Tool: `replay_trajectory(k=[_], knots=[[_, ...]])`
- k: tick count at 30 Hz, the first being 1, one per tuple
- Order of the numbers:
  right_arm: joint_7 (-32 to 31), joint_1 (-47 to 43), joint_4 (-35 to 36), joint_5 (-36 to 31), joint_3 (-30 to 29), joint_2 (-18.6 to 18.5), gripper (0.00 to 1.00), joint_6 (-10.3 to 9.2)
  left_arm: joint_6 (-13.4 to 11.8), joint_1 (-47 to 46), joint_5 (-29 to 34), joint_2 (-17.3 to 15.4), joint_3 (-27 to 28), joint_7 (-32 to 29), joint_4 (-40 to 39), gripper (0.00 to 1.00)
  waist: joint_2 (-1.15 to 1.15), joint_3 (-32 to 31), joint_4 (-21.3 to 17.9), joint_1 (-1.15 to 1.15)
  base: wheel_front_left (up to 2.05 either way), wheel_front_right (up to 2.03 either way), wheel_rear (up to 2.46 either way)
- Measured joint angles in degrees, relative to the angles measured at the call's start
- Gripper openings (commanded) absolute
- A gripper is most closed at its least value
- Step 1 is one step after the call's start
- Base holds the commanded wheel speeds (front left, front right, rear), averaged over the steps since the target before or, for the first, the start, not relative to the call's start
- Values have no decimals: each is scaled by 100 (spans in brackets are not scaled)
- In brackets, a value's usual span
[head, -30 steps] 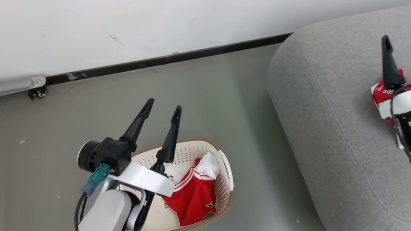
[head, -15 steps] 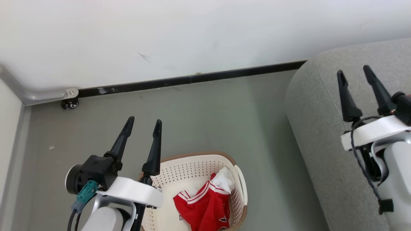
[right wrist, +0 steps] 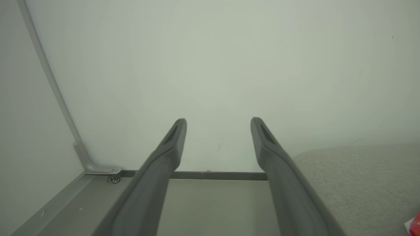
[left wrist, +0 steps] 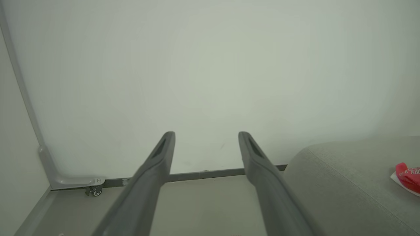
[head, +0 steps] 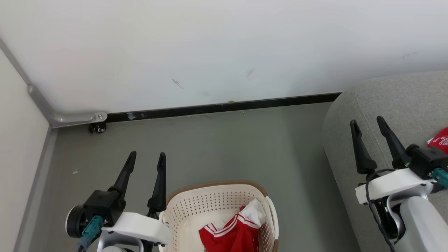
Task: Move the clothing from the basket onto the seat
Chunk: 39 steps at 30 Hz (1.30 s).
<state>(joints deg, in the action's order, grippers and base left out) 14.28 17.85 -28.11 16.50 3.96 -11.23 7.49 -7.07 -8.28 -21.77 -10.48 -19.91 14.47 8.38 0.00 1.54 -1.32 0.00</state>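
A cream basket (head: 196,206) with a brown rim stands on the floor at the bottom of the head view. Inside it lies red clothing (head: 232,236) with white stripes. Another red garment (head: 440,140) rests on the grey seat (head: 395,101) at the right edge, also seen as red clothing (left wrist: 408,173) on the seat (left wrist: 344,177) in the left wrist view. My left gripper (head: 146,157) hangs open just left of the basket, nothing between its fingers (left wrist: 157,164). Over the seat's near edge my right gripper (head: 367,122) stands open and empty, left of the garment lying there.
A white wall with a black baseboard (head: 224,106) runs behind the grey floor (head: 224,147). A metal bracket with a small caster (head: 98,127) sits at the left corner, where a pale panel (head: 17,157) closes off the left side.
The head camera has tilted up, sliding the basket and seat lower in view. My right gripper has drawn back off the red garment on the seat and now stands left of it.
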Motion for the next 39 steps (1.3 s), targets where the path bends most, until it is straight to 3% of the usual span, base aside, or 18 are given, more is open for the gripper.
replay_trajectory(k=[18,39], knots=[[-15,-1154,358,-455,-438,636,100,0,-159,564,194,9,326,0,103,100,0,-452,137,0,0,0,0],[-291,-1830,1010,-753,-569,835,100,0,-252,828,472,-32,561,0,96,100,0,-467,102,0,0,0,0]])
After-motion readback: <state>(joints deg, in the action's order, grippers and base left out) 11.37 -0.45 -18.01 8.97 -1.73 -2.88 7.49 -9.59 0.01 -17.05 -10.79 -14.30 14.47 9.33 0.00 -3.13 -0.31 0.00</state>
